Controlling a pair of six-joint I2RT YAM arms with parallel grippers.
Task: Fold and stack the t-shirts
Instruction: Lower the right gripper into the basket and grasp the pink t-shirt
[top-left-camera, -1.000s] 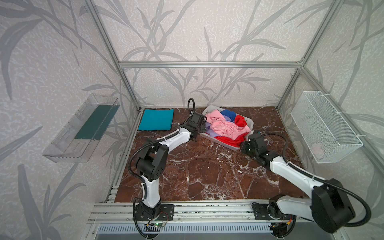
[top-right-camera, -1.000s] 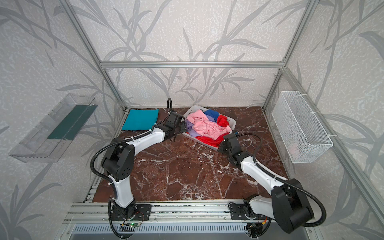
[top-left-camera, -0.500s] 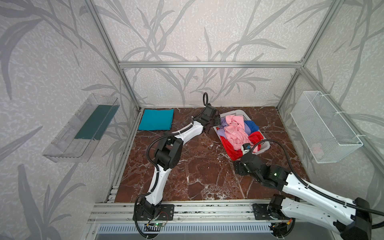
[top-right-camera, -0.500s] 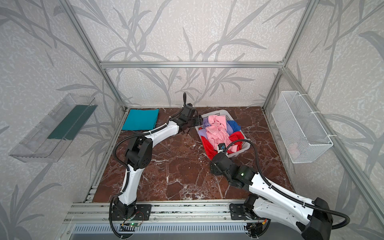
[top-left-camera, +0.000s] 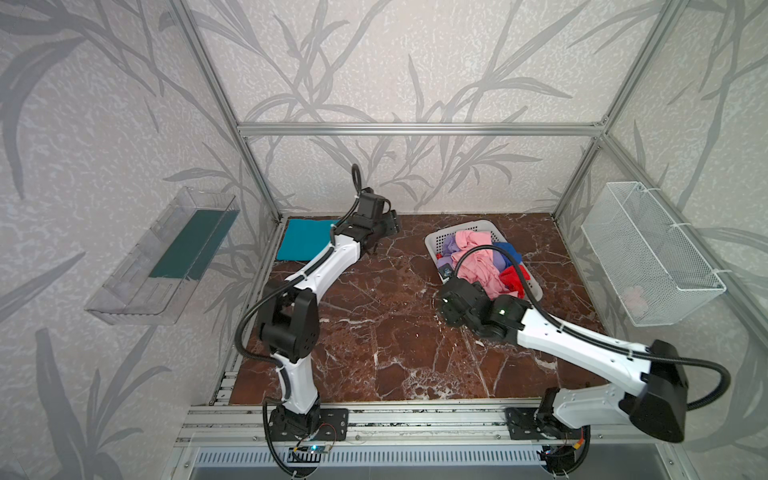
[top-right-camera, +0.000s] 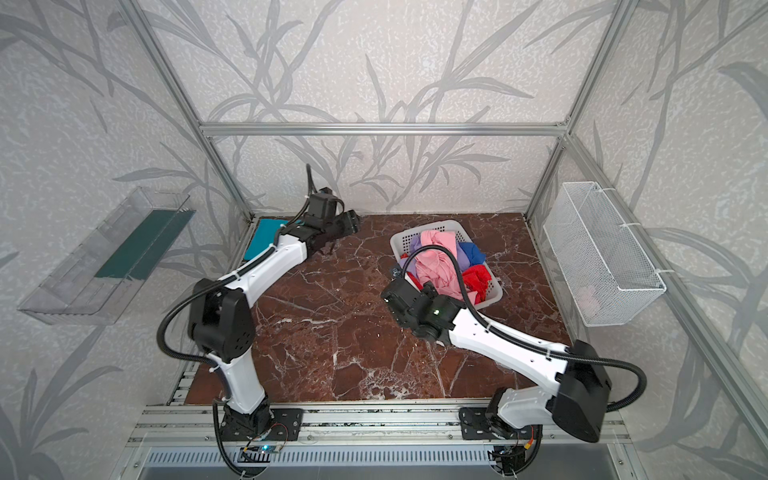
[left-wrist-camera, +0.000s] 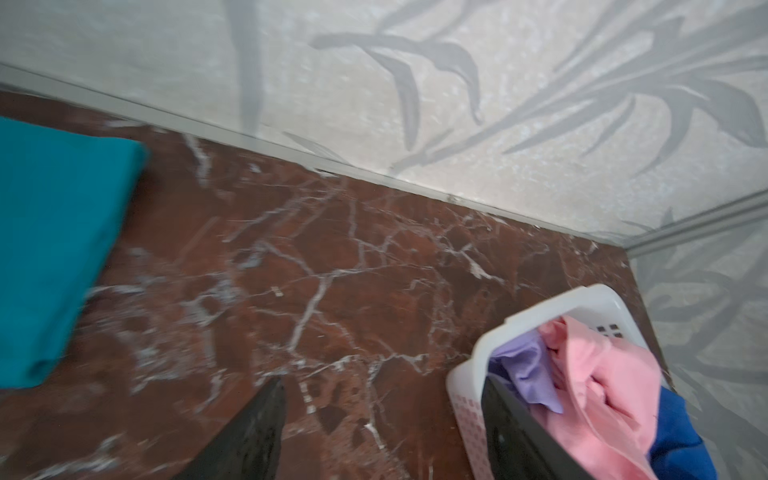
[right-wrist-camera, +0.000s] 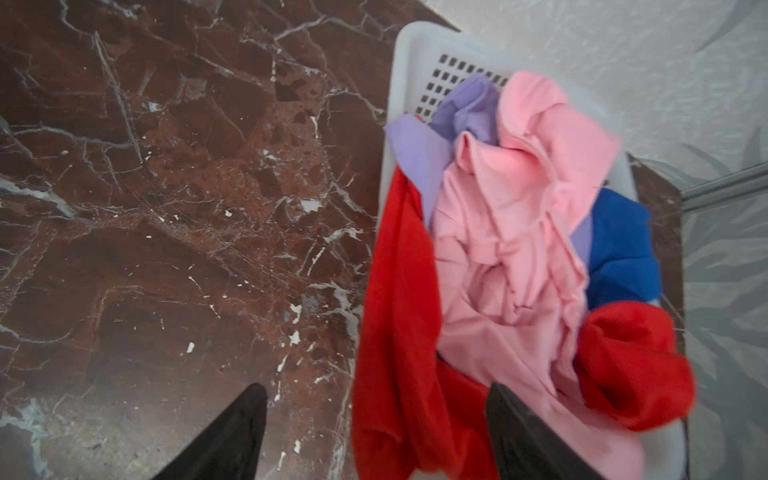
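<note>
**Pink t-shirt (top-left-camera: 478, 266) waits in the basket (top-left-camera: 461, 226)**

Your right tool (right-wrist-camera: 374, 428) hangs wide and empty just beside the white perforated basket, at two o'clock on the marble surface (top-left-camera: 395, 332). The pink t-shirt tops the pile, at one o'clock from that tool. Pinch its top layer only, because the red t-shirt (right-wrist-camera: 395, 311) draped over the rim may drag. Your left tool (left-wrist-camera: 386, 415), also wide and empty, hovers near the folded teal t-shirt (top-left-camera: 301, 243) at eleven o'clock.

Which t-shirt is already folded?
The teal t-shirt, flat on the table; the pink, lavender, red and blue ones lie crumpled in the white basket.
</note>
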